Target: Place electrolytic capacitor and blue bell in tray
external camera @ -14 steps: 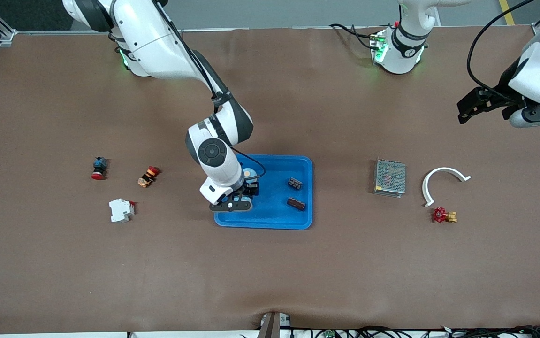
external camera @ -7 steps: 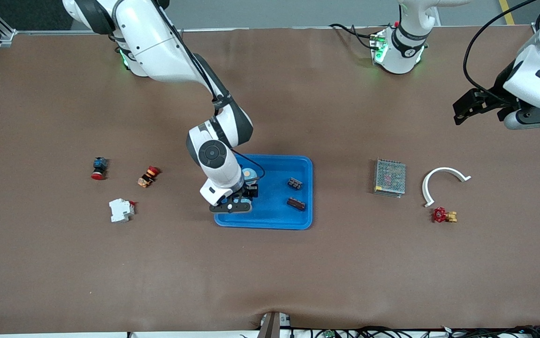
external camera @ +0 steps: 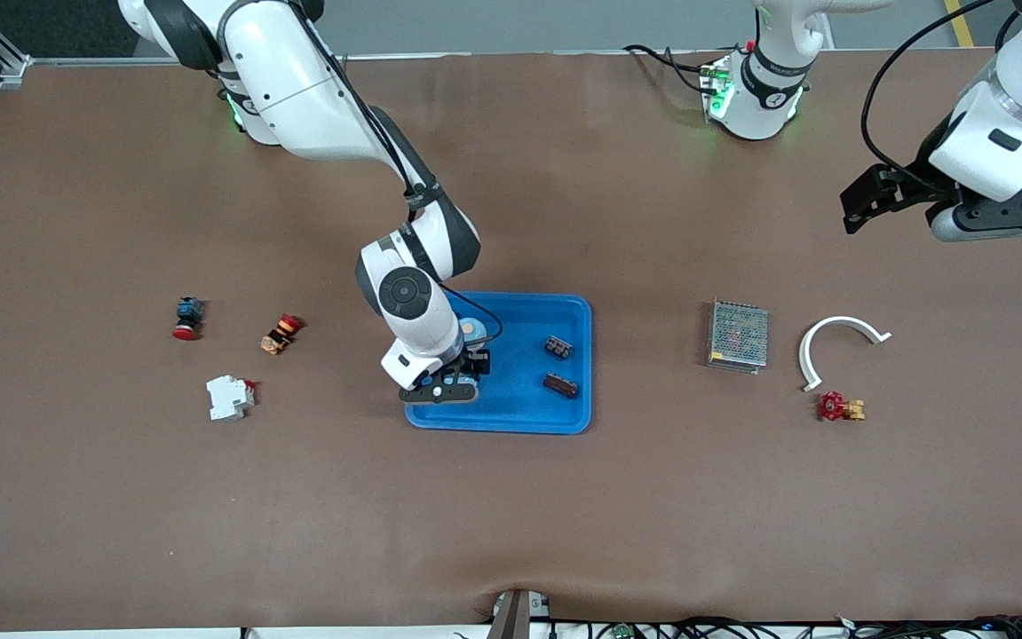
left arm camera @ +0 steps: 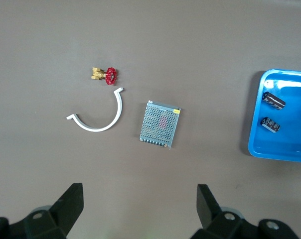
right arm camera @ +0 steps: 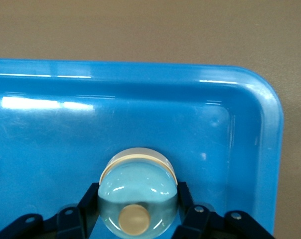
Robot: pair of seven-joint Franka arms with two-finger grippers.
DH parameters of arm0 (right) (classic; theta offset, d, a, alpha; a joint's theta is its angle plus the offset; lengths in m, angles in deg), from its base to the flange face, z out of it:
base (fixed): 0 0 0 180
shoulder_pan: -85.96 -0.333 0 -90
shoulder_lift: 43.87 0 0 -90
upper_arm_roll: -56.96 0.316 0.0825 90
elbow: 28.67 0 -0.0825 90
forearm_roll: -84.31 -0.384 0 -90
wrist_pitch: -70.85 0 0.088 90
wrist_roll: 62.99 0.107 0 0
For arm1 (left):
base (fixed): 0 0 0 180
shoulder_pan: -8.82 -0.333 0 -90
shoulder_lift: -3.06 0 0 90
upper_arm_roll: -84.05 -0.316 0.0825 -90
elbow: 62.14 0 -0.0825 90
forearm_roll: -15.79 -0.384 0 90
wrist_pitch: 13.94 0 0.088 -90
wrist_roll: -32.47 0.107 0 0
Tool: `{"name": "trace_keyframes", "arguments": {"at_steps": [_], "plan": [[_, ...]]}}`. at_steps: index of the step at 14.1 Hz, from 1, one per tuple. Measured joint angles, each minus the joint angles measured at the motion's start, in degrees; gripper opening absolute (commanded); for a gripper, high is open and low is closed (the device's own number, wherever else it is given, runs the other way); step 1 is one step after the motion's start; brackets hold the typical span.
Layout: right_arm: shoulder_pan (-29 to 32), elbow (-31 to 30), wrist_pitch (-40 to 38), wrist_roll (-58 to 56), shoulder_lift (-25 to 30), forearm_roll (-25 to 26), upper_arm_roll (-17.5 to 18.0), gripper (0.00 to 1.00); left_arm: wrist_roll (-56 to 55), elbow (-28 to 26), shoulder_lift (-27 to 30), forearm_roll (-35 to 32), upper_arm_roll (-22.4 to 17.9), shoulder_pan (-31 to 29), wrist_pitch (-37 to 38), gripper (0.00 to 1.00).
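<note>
The bright-blue tray [external camera: 519,413] lies mid-table. My right gripper [external camera: 460,383] is down in the tray's corner nearest the front camera, at the right arm's end. It is shut on the blue bell [external camera: 464,382], a light-blue dome with a tan knob [right arm camera: 138,184], low over the tray floor [right arm camera: 51,149]. Its fingers [right arm camera: 188,201] press both sides of the bell. A light-blue round thing with a tan top [external camera: 473,329] stands in the tray, half hidden by the right arm. Which thing is the capacitor, I cannot tell. My left gripper [external camera: 861,209] hangs open and empty [left arm camera: 138,209] over bare table at the left arm's end.
Two dark blocks [external camera: 558,346] [external camera: 561,385] lie in the tray. A grey mesh box [external camera: 737,335], a white curved clip [external camera: 839,342] and a red valve [external camera: 835,406] lie toward the left arm's end. Two buttons [external camera: 187,318] [external camera: 281,333] and a white breaker [external camera: 228,397] lie toward the right arm's end.
My left gripper has drifted a little toward the middle. My right gripper has hardly shifted and still holds the bell.
</note>
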Motion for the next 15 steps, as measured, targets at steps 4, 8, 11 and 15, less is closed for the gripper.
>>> {"name": "trace_keyframes", "arguments": {"at_steps": [4, 8, 11, 15], "plan": [[0.00, 0.52, -0.10, -0.11, 0.00, 0.00, -0.19, 1.00, -0.09, 0.00, 0.00, 0.00, 0.28, -0.06, 0.00, 1.00], [-0.01, 2.36, -8.96, -0.69, 3.61, 0.00, -0.27, 1.00, -0.09, -0.01, -0.04, 0.00, 0.27, -0.16, 0.00, 1.00], [0.01, 2.51, -20.65, -1.57, 12.18, 0.01, -0.43, 1.00, -0.09, -0.04, -0.14, 0.00, 0.24, -0.27, 0.00, 1.00], [0.26, -3.43, -32.56, -5.98, 28.42, 0.55, -1.70, 1.00, -0.09, -0.09, -0.71, 0.00, 0.22, -0.28, 0.00, 1.00]]}}
